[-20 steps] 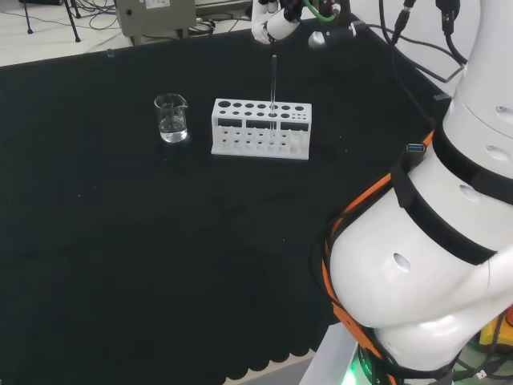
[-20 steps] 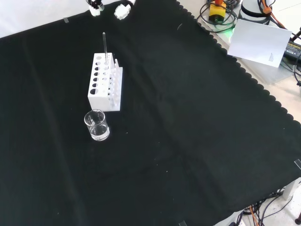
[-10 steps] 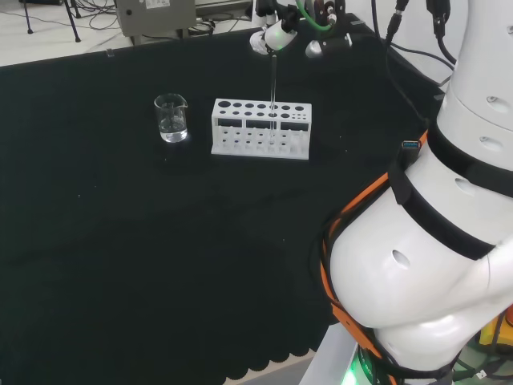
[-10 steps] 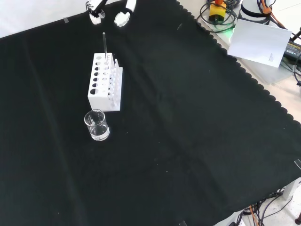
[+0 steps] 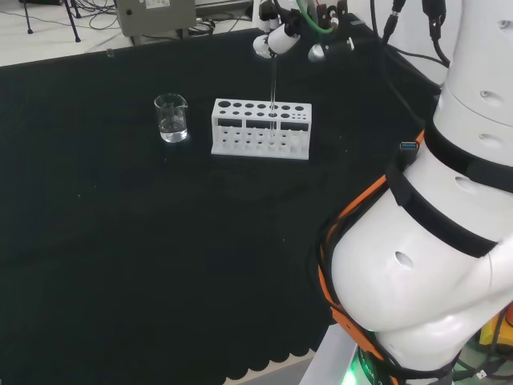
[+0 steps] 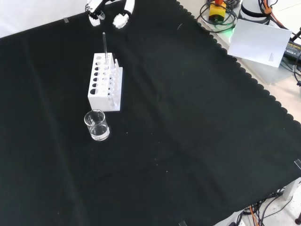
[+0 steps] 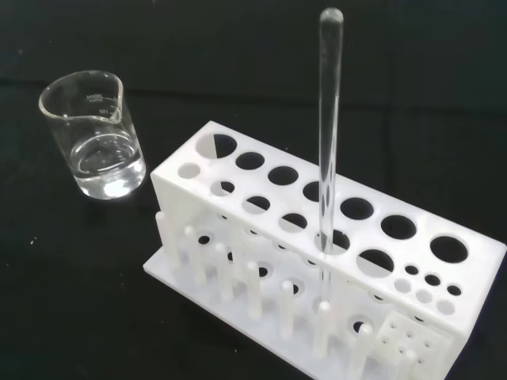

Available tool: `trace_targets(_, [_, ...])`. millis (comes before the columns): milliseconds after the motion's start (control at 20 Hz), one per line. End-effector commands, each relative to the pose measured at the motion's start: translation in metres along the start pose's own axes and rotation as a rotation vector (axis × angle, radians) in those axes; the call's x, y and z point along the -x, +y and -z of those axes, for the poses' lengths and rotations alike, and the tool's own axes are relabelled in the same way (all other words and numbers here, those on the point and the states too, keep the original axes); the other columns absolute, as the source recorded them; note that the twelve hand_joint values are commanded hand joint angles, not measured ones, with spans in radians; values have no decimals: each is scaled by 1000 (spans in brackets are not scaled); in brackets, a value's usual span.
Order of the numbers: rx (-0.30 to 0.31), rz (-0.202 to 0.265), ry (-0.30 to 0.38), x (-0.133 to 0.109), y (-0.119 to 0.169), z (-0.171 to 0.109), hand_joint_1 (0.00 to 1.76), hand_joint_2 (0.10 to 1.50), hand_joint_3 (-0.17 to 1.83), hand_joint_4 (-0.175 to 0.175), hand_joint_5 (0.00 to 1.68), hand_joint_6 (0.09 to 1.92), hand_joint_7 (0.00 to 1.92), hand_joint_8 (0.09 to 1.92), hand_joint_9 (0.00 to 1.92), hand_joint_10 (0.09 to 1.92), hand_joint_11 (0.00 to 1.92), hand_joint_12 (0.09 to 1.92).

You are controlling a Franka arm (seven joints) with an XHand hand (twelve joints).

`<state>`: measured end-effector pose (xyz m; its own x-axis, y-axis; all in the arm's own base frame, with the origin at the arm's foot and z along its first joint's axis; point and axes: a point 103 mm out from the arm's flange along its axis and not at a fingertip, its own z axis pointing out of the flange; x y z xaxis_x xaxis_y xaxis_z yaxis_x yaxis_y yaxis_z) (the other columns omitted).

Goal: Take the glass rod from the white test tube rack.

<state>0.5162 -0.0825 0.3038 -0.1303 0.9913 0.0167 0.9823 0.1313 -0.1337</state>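
The clear glass rod (image 5: pixel 273 84) stands upright in a hole of the white test tube rack (image 5: pixel 260 128) on the black cloth. In the front view the rod (image 6: pixel 104 46) rises from the far end of the rack (image 6: pixel 106 82). The hand (image 5: pixel 274 38) hovers just above the rod's top, open, with fingers spread to either side and nothing between them. In the front view its fingertips (image 6: pixel 121 18) sit just beyond the rod's tip. The wrist view looks down on the rod (image 7: pixel 329 142) and the rack (image 7: pixel 261 229).
A small glass beaker (image 5: pixel 171 118) with some clear liquid stands to the left of the rack in the head view; the front view has the beaker (image 6: pixel 97 125) nearer than the rack. The arm's white links (image 5: pixel 449 208) are at the head view's right.
The hand has come down and closer to the rod's top. The rod, rack and beaker have not moved.
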Motion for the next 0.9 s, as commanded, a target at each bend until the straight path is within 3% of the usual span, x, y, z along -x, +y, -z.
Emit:
trace_targets(50, [-6,2,6,11,6,-17,657,880,563,-175,290,915,616,1135,927,1119,786,1350])
trace_targets(450, [-7,14,13,16,5,-27,656,882,563,-175,296,936,636,1156,953,1154,814,1351])
trace_targets(900, [-25,12,7,19,12,-40,664,883,563,-175,334,958,713,1206,1045,1232,1007,1381])
